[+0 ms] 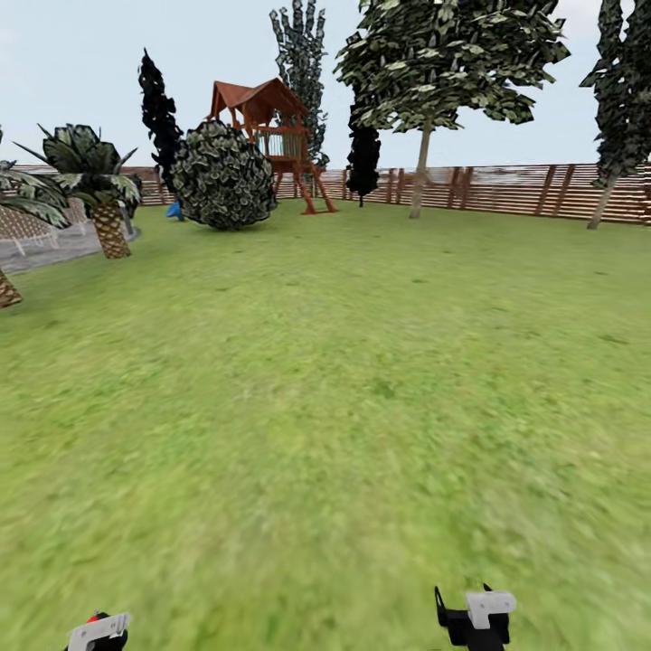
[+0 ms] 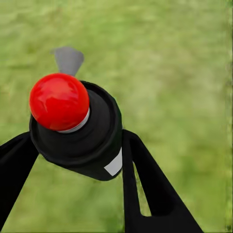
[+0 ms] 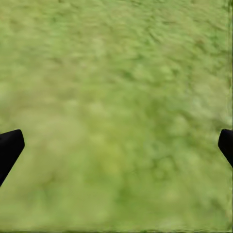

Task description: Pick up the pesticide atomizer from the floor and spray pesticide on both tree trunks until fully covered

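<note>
I have the pesticide atomizer (image 2: pixel 77 128) clamped in my left end effector (image 2: pixel 73 160), its black body pinched between both fingers (image 2: pixel 145 179), red cap (image 2: pixel 59 101) facing the wrist camera, lawn (image 1: pixel 344 380) beneath. My right end effector (image 3: pixel 116 145) is released, fingertips spread wide over bare grass. Ahead, far right by the slatted fence (image 1: pixel 506 188), stands a pale-trunked tree (image 1: pixel 421 172). A wooden playhouse (image 1: pixel 271 136) and round bush (image 1: pixel 221 176) sit far left of it, a palm (image 1: pixel 108 217) further left.
</note>
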